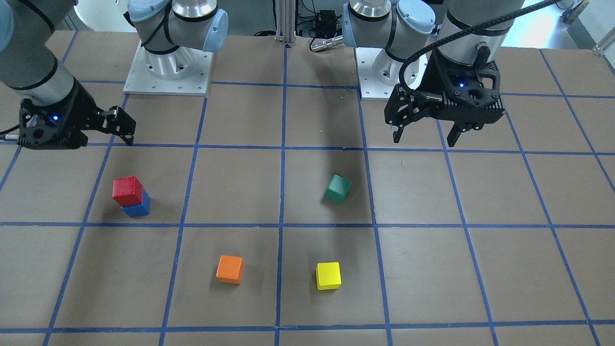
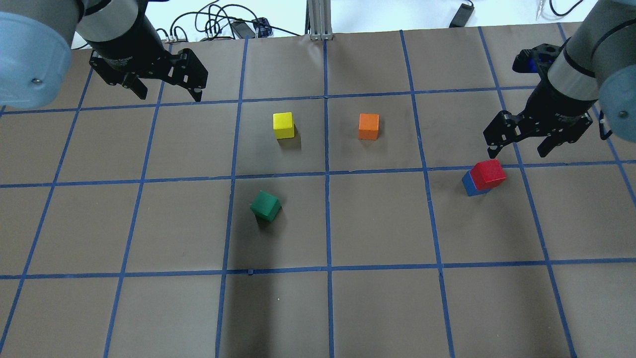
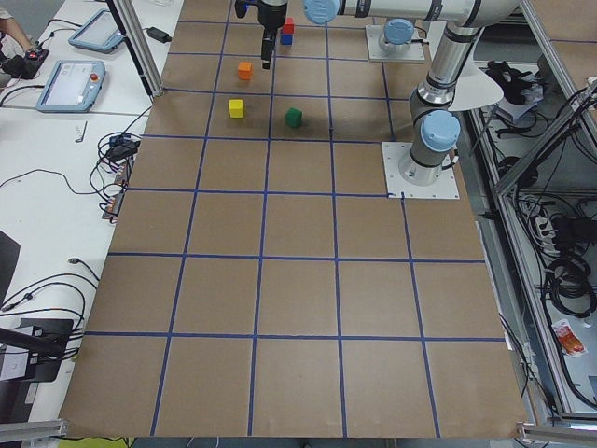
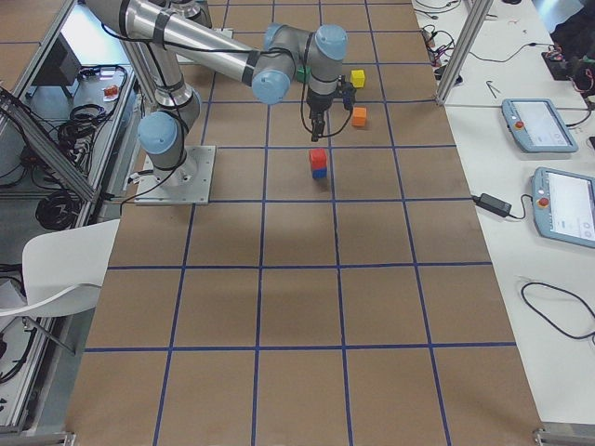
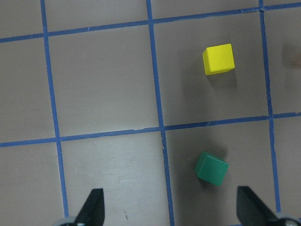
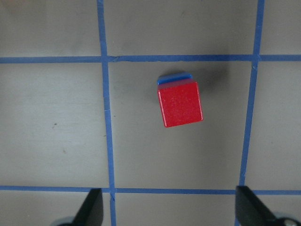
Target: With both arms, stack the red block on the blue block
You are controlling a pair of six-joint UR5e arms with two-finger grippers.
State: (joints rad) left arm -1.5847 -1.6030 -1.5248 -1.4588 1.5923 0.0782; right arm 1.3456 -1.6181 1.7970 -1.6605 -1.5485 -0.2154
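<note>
light: bright, even, from above | shadows: soft | focus: sharp; wrist views slightly soft

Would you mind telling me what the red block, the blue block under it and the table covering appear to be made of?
Red block: probably painted wood; matte faces, crisp edges, faint speckling in the right wrist view.
Blue block: likely the same, matte, mostly hidden under the red one.
Table covering: looks like brown paper or card, dull, gridded with blue tape.
</note>
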